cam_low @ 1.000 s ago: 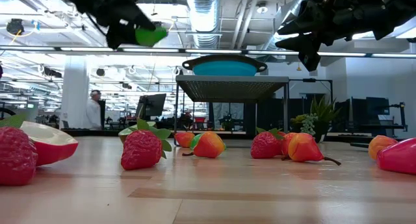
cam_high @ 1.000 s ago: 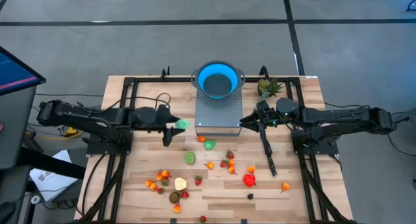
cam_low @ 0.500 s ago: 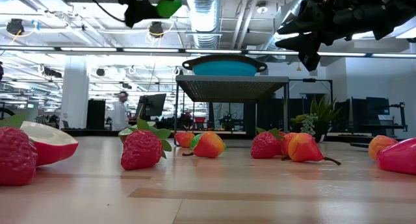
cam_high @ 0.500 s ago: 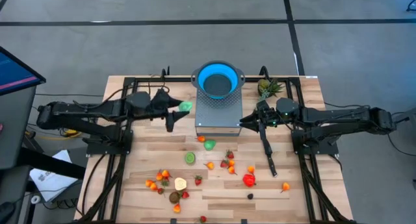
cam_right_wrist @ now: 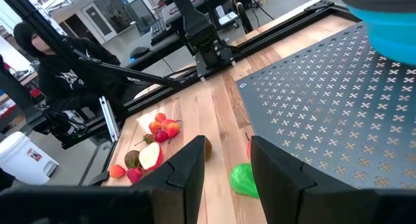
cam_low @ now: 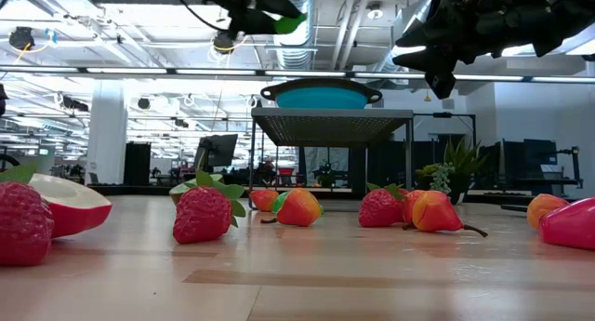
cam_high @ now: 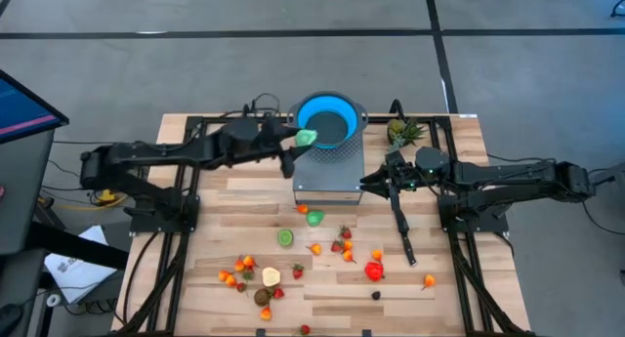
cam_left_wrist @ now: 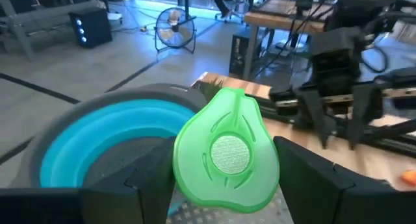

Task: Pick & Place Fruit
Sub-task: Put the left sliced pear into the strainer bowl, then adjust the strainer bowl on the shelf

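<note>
My left gripper (cam_high: 299,142) is shut on a green toy fruit half (cam_high: 308,138), high above the table at the left rim of the blue bowl (cam_high: 328,120). In the left wrist view the green half (cam_left_wrist: 227,154) fills the gap between the fingers, with the bowl (cam_left_wrist: 91,152) just beyond. The low view shows the green piece (cam_low: 290,23) above bowl height. The bowl sits on a grey perforated stand (cam_high: 329,173). Many small fruits (cam_high: 285,237) lie on the near half of the table. My right gripper (cam_high: 372,185) waits open beside the stand's right side. My left gripper pinches the green fruit half by its two side edges (cam_left_wrist: 183,160), one finger on each side, its flat cut face with the round pit mark toward the wrist camera. The fingers reach roughly level from the table's left. The piece is lifted clear, beside the bowl's rim.
A spiky pineapple-like piece (cam_high: 405,132) lies right of the bowl. Black rails (cam_high: 186,181) frame both table sides. Strawberries, orange pieces and a red pepper (cam_high: 374,271) are scattered toward the near edge. A green fruit (cam_right_wrist: 244,180) lies below my right gripper.
My left gripper has carried the green half up and toward the table's right and far edge, from left of the stand to the bowl's left rim, staying shut on it. A person has walked across the room in the background.
</note>
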Tool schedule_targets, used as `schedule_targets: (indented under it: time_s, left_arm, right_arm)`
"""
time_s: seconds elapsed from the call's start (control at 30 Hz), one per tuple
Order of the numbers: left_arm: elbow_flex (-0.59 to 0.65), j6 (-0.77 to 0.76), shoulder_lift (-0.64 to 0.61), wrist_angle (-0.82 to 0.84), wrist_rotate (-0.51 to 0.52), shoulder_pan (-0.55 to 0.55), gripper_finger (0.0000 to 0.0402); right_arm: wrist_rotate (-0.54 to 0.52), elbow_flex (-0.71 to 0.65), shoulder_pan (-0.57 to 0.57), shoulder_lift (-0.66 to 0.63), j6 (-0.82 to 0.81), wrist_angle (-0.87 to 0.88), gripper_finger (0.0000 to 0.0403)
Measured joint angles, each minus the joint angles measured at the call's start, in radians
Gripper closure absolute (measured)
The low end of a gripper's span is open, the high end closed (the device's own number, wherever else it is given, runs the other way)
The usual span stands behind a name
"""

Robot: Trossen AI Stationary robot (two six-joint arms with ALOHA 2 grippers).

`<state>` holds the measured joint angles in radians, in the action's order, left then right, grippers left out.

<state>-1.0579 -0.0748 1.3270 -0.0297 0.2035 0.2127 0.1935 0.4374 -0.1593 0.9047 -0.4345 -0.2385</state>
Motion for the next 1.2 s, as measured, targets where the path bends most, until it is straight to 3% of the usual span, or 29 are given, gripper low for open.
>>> schedule_targets:
  time_s: [0.3,0.53,0.73,1.0,1.2]
  left_arm:
    - [-0.145,0.052,0.171,0.0,-0.001,0.085,0.0175]
    - [-0.162,0.052,0.236,-0.014,0.0,0.155,0.0173]
    - [-0.161,0.052,0.261,-0.022,0.001,0.183,0.0173]
    - [-0.161,0.049,0.263,-0.025,0.0,0.183,0.0135]
    - [-0.16,0.049,0.263,-0.026,0.0,0.183,0.0129]
  right_arm:
    - [-0.001,0.0,0.0,0.0,0.016,-0.006,0.0285]
    - [-0.001,0.0,0.0,0.0,0.016,-0.005,0.0285]
    - [-0.003,0.0,0.0,0.0,0.016,-0.005,0.0285]
    - [-0.003,0.0,0.0,0.0,0.016,-0.005,0.0285]
    - [-0.003,0.0,0.0,0.0,0.016,-0.006,0.0285]
